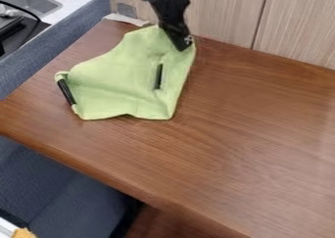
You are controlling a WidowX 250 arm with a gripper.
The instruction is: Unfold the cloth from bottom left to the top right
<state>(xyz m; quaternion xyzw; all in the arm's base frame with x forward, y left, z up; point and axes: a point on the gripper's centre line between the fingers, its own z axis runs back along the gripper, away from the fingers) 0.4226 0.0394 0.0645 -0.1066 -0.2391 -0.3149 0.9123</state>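
Light-green fabric cloth [118,85] lies rumpled on the brown wooden desk [249,134], black robot gripper [184,44] at its upper-right corner, grasp indeterminable; confirm hold before drawing that corner outward, low and slowly.

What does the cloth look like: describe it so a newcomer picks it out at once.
On the brown wooden table, go to the end by the pale wood panelling, where the black gripper is. There lies the cloth, uneven in outline; its light green sets it apart from the two black strips on it.
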